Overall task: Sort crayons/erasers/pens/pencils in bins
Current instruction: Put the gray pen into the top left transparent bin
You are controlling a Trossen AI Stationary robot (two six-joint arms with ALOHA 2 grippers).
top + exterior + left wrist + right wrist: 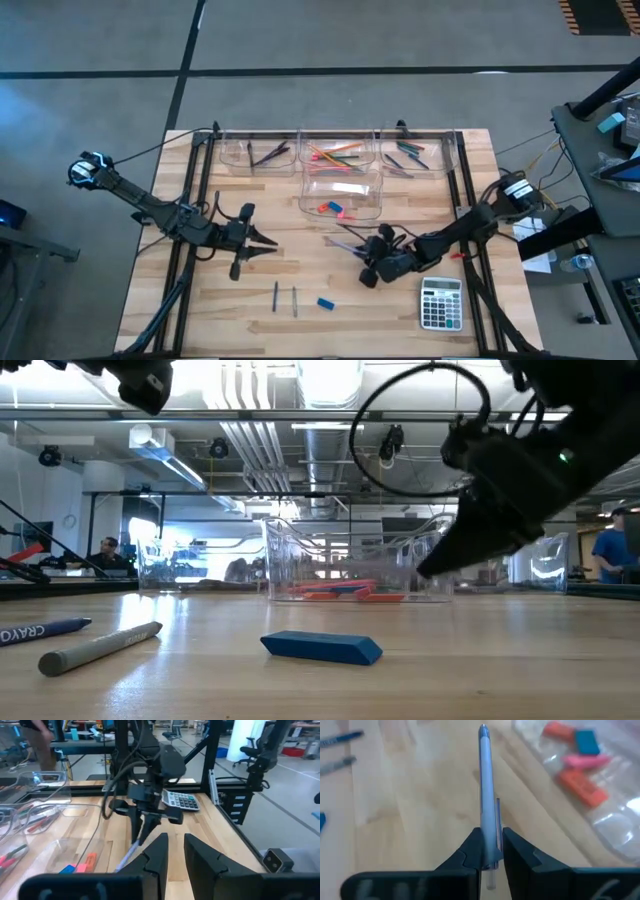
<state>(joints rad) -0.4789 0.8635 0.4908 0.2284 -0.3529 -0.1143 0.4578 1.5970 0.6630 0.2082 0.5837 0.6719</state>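
Note:
My right gripper point(366, 254) is near the table's middle, just in front of the middle bin point(340, 196), and is shut on a pale lilac pen point(486, 785). The pen points toward the table's left point(343, 245). That bin holds pink, orange and blue erasers point(577, 750). Three more clear bins point(340, 150) stand in a row at the far edge with sticks in them. Two crayons point(285, 298) and a blue eraser point(325, 303) lie flat on the wood near the front edge. My left gripper point(268, 240) waits at the left, fingers almost together, holding nothing. My right gripper pinches the pen near its rear end point(490, 845) between its two fingers point(472, 851). A short stub point(491, 881) sticks out behind them. The pen lies along the fingers, which slant down from the table's right side. Whether its front tip point(483, 728) touches the wood I cannot tell.
A grey calculator point(440, 303) lies at the front right, beside my right arm. A small red piece point(456, 256) lies just beyond it. Black frame rails point(195, 200) run along the table's left and right sides. Bare wood lies between the two grippers.

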